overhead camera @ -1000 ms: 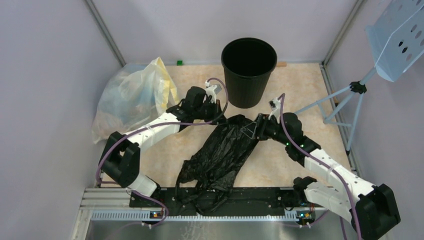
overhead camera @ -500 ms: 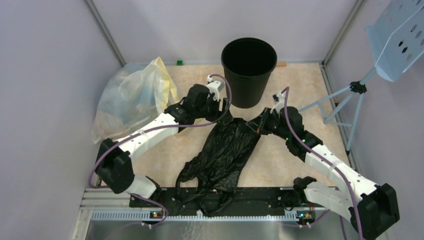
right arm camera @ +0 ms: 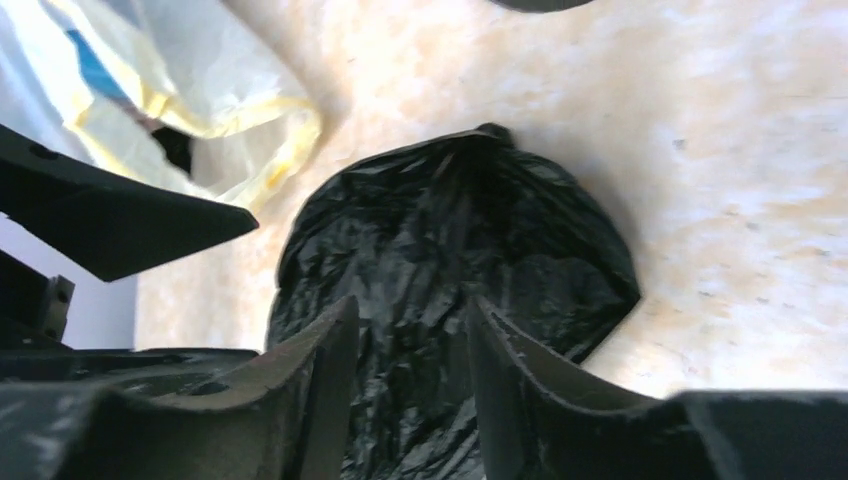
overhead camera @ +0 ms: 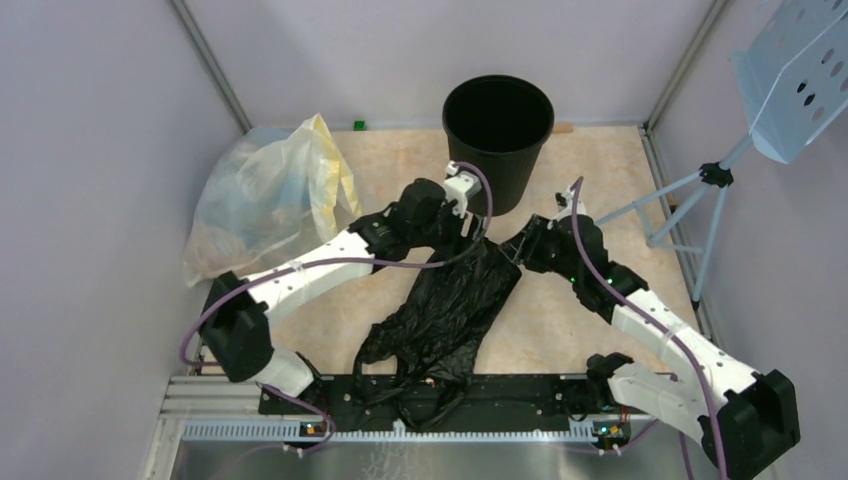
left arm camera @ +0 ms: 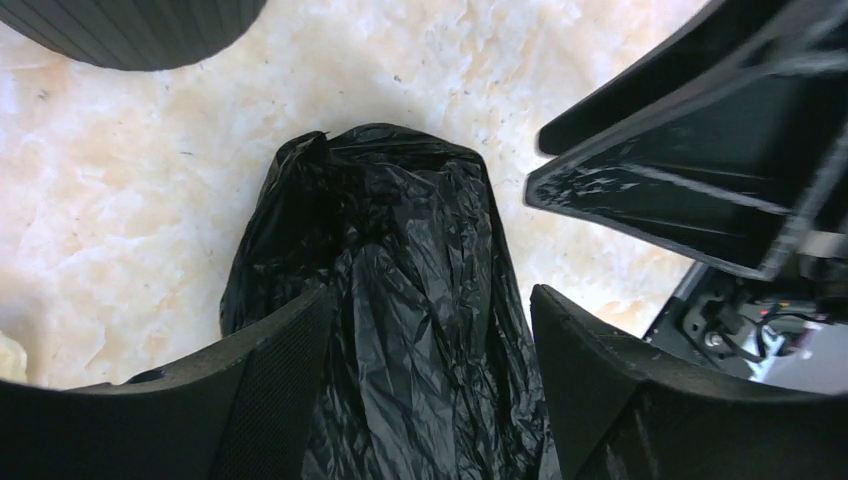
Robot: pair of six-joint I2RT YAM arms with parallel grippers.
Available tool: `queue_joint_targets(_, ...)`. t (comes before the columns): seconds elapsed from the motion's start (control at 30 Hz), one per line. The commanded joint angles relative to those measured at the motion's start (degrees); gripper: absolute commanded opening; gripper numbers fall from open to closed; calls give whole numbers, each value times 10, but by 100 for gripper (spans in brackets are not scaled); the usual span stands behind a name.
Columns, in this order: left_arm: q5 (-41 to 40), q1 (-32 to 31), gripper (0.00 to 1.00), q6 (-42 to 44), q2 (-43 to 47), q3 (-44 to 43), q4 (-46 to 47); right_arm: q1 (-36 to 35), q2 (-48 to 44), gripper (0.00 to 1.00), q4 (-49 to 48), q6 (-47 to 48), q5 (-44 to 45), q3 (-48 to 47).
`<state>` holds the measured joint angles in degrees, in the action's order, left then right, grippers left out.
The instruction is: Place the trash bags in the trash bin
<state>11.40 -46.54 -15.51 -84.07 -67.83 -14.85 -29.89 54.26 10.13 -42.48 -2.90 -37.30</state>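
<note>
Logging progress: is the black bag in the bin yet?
Out. The bag lies crumpled on the table, in front of the upright bin, none of it over the rim.

The trash bag (overhead camera: 450, 300) between the left gripper (left arm camera: 425, 300) fingers (left arm camera: 270, 390) is glossy black, all crinkles with grey-white glints. The fingers themselves are matte black with a fine dotted grain on the inside. Just ahead of that gripper, the trash bin (overhead camera: 497, 140) is black too, with thin vertical ribs. The table (overhead camera: 600, 180) underneath is marbled cream and peach. Ahead-left of the right gripper (right arm camera: 410, 305), the other bag (right arm camera: 200, 90) is see-through pale yellow with some blue inside.
</note>
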Motion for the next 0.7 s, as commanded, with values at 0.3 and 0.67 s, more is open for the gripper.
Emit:
queue_joint_targets(0.3,-80,-43,57,13,-186,-107,-36,-4,-172,50,99,-17,186,61)
queue_joint_targets(0.67,85,-28,0,109,-57,-74,-44,8,-194,56,70,63,47,109)
